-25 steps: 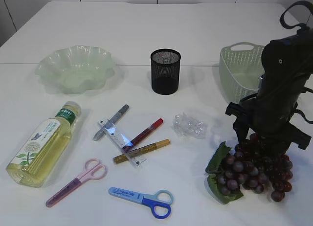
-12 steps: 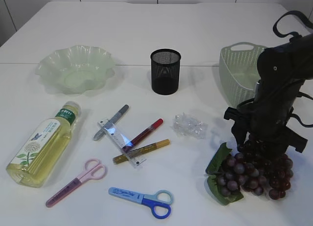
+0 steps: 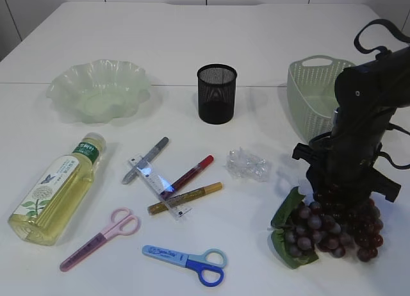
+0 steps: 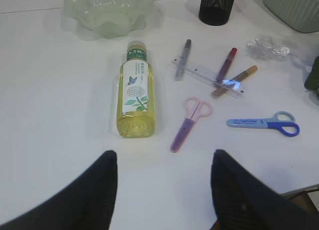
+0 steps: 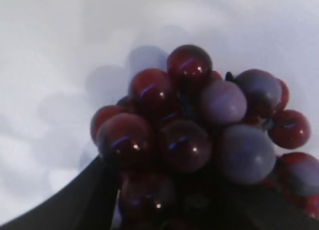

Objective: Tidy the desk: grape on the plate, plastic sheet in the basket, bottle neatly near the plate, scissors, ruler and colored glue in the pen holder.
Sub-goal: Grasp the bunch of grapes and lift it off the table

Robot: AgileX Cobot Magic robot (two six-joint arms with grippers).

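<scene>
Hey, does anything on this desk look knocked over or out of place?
Yes. The bottle lies on its side instead of standing, and the clear ruler sits tangled on top of the red and gold glue pens.

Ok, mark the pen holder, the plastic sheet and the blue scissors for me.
pen holder (image 3: 216,100): exterior view, mesh wall.
plastic sheet (image 3: 247,164): exterior view, middle of the crumple.
blue scissors (image 3: 168,254): exterior view, sheathed blade.

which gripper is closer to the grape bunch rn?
Right. The right gripper is down on top of the grape bunch, grapes filling its wrist view. The left gripper hovers over bare table near the bottle, far across the desk.
</scene>
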